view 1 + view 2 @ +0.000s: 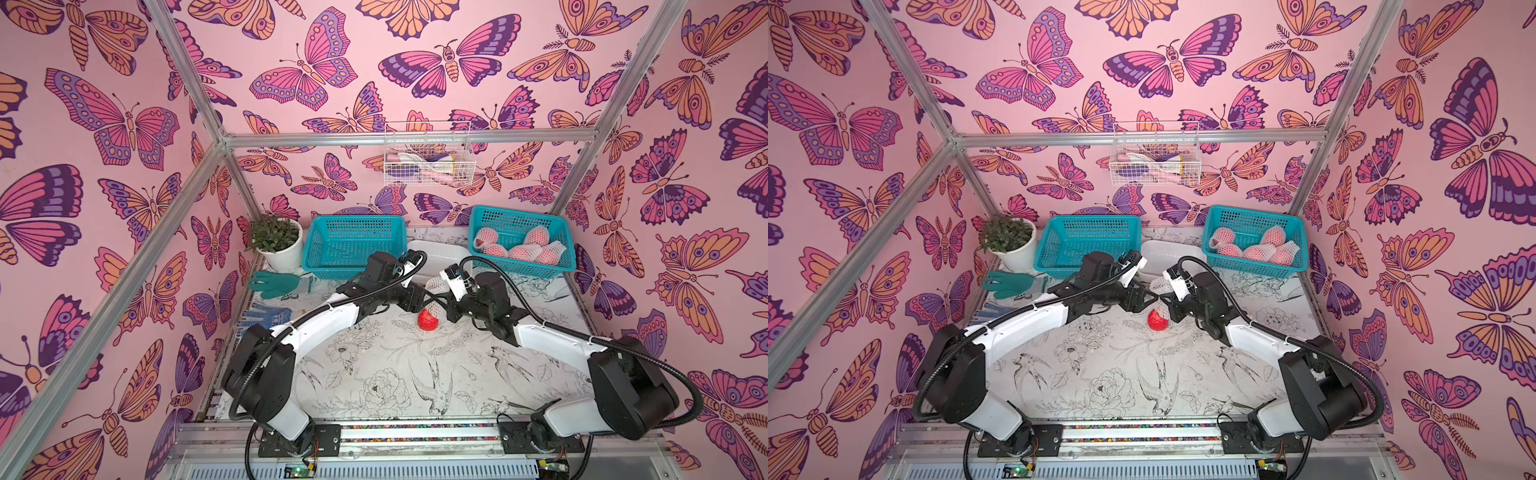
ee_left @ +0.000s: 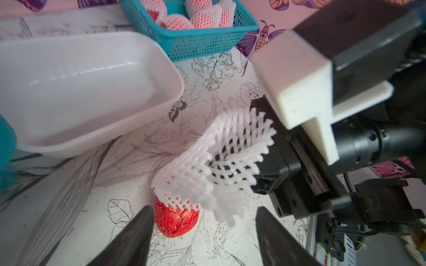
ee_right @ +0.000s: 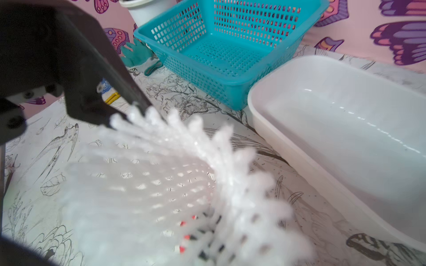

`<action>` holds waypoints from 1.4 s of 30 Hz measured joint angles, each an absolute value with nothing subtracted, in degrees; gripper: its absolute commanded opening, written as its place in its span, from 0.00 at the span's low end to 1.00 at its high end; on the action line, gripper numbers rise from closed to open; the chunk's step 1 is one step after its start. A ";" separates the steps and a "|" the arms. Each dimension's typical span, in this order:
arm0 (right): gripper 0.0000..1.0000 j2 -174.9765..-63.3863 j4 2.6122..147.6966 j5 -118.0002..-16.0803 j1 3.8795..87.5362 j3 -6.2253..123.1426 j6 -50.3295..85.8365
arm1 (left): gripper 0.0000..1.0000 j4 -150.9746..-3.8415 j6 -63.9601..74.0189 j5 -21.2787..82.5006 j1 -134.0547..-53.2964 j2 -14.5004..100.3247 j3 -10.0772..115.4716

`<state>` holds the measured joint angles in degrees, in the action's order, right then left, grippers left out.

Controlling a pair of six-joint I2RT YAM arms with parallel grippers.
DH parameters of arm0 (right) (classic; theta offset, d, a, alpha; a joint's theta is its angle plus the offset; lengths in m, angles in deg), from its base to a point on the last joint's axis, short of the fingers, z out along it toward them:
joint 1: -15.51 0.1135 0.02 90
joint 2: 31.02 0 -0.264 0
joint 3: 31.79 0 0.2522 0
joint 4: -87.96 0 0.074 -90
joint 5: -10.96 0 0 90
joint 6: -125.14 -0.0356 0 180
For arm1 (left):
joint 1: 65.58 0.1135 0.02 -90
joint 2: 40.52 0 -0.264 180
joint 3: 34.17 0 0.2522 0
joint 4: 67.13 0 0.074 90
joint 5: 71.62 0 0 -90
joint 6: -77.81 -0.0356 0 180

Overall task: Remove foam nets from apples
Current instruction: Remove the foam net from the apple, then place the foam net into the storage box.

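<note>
While pinched in the right tool (image 2: 260, 177), closed tight on one rim: foam net (image 2: 214, 161), one, white diamond mesh, slack and fanned open, hanging above the bench (image 1: 415, 374) near the middle. Lower rim at or just over the top of the apple (image 2: 176, 220); impossible to tell whether touching or parted. Apple: one, red, bare save for that rim, resting on the bench, gripped by nothing. Left tool (image 2: 204, 208): spread wide, empty, near the apple and the net's hanging rim (seen best from its own wrist camera). Netted apples (image 1: 523, 251): about five, piled in the teal basket (image 1: 540, 270) at the back right. Empty teal basket (image 1: 332, 266) at the back left; white tub (image 2: 69, 138) between the two, nothing in it. Hazards, as judged: mesh snagging on the apple during the lift, dragging or tipping the fruit; round fruit, unrestrained, liable to roll across the bench or against the tub; thin pinch on soft foam, prone to slipping out or tearing under a sharp pull; loose hanging rim apt to catch on the spread left tool; net, light and springy, likely to bounce out if released short of its container. Advisable: slow straight lift, left tool closing on the fruit only once clear of mesh.
</note>
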<state>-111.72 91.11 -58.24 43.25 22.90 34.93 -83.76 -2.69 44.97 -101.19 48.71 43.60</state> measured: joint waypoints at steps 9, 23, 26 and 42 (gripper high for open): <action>0.05 -105.73 76.99 -67.75 43.25 26.79 36.72 | 1.00 -82.58 -2.83 38.17 -101.19 40.34 42.90; 0.08 -126.08 56.31 -91.66 42.47 59.68 45.77 | 0.92 -88.75 -4.40 31.62 -100.71 37.50 35.01; 0.09 -133.73 54.30 -94.77 42.38 66.00 47.91 | 0.91 -89.14 -4.27 31.03 -100.23 37.50 34.55; 0.14 -158.65 48.86 -102.11 41.50 88.05 56.22 | 0.92 -93.53 -6.02 29.82 -98.59 37.96 32.85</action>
<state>-158.65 48.86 -102.11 41.50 88.05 56.22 -93.53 -6.02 29.82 -98.59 37.96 32.85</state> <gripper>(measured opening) 0.134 0.913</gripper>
